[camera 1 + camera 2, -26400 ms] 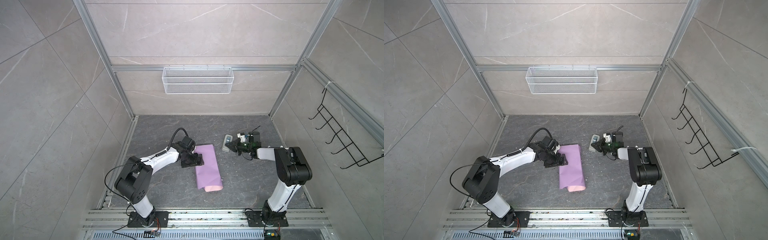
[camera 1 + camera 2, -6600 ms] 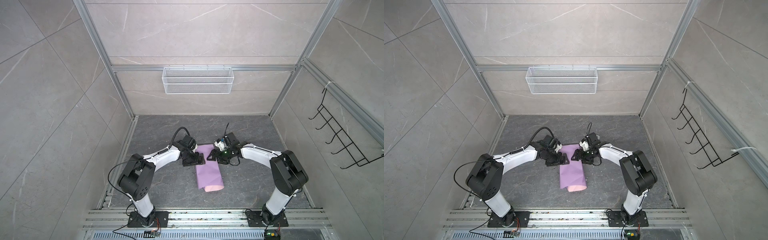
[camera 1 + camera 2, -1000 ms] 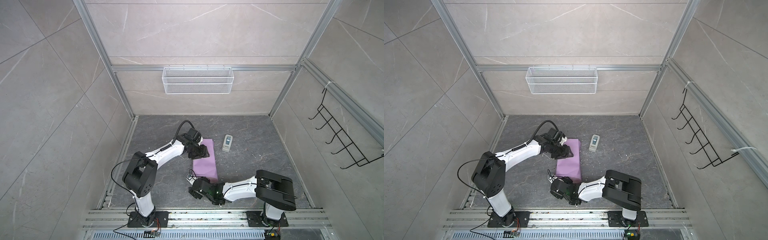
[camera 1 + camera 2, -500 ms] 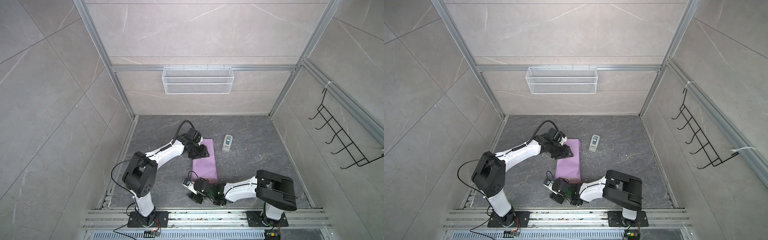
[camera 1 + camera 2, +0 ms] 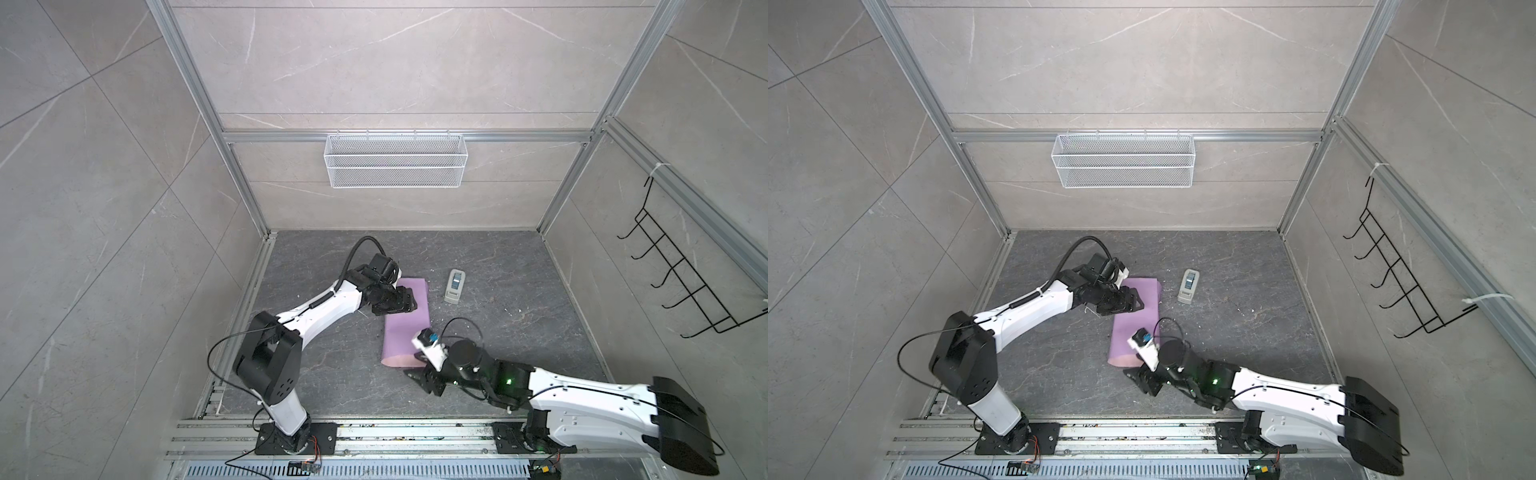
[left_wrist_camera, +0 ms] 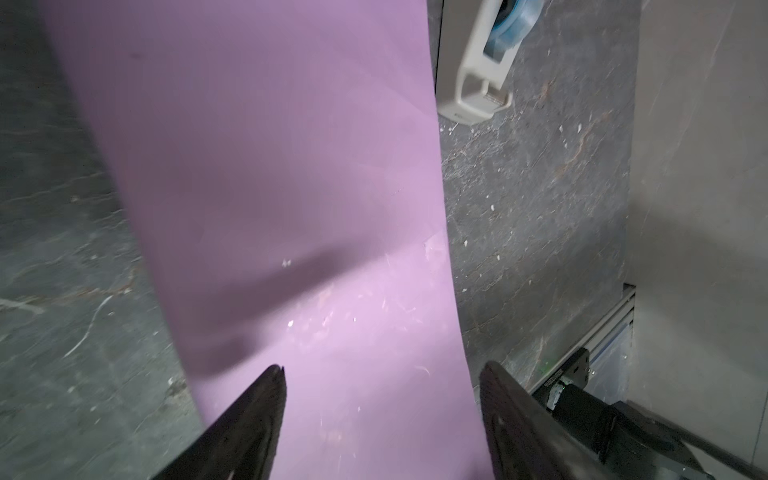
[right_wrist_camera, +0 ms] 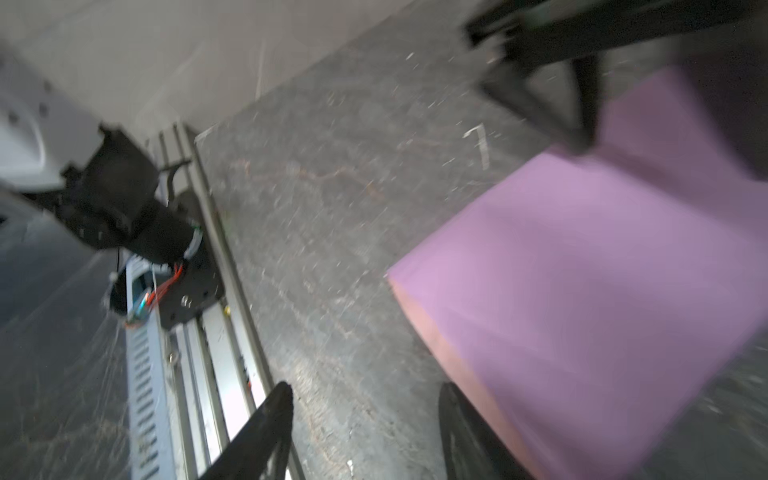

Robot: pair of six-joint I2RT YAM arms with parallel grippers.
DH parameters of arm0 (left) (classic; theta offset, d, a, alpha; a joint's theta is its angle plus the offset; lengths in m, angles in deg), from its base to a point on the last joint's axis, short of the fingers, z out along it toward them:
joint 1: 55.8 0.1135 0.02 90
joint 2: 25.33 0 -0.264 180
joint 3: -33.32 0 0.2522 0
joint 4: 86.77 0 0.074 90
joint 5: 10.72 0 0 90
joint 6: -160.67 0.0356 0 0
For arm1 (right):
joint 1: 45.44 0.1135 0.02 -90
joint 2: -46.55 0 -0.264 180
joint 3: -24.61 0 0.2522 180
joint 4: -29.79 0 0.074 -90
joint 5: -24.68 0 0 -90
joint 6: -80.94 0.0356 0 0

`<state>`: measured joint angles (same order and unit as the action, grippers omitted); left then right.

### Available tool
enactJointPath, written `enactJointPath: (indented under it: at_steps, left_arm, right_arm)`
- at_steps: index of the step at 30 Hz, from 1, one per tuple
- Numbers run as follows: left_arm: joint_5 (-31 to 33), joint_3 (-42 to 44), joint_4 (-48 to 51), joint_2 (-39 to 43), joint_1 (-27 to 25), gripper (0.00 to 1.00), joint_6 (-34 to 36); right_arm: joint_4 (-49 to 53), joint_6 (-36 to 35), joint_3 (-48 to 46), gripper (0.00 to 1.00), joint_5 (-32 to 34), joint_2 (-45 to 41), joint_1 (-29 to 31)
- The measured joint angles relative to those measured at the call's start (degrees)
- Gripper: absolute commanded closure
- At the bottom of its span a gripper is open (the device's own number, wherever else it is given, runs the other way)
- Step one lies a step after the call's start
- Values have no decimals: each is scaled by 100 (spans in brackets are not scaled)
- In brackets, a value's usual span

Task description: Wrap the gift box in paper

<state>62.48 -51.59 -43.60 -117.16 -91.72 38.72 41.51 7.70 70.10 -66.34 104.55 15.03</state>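
Observation:
The paper (image 5: 405, 332) lies on the floor as a long lilac wrap with a pale pink near end (image 7: 436, 332). The gift box is hidden. My left gripper (image 5: 407, 305) hovers over the far part of the paper. In the left wrist view it (image 6: 382, 370) is open, with only the lilac sheet (image 6: 270, 166) under the gap. My right gripper (image 5: 419, 376) is low at the paper's near end. In the right wrist view it (image 7: 365, 388) is open over bare floor, one finger (image 7: 461, 419) close beside the pink edge.
A grey-white tape dispenser (image 5: 455, 286) lies on the floor right of the paper's far end. A wire basket (image 5: 395, 166) hangs on the back wall and a black hook rack (image 5: 685, 282) on the right wall. Metal rails (image 5: 374, 432) run along the front edge.
My right gripper has slid right along the paper's near end. The left gripper has opened wider over the paper's far part.

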Motion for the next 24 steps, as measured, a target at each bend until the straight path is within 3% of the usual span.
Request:
enactJointPath:
  at_steps: [4, 7, 14, 24]
  left_arm:
    - [44, 876, -116, 1180, 352, 15, 39]
    - [17, 1370, -133, 1412, 485, 13, 219]
    - [-284, 2035, -225, 887, 315, 14, 623]
    - [-205, 2317, -966, 361, 138, 30, 721]
  right_arm:
    - [638, 433, 417, 17, -61, 76, -1088]
    - [1012, 623, 828, 16, -96, 785, -1532]
    - [1316, 813, 977, 18, -249, 2050, -1631]
    - [1281, 782, 977, 29, -225, 2551, -1641]
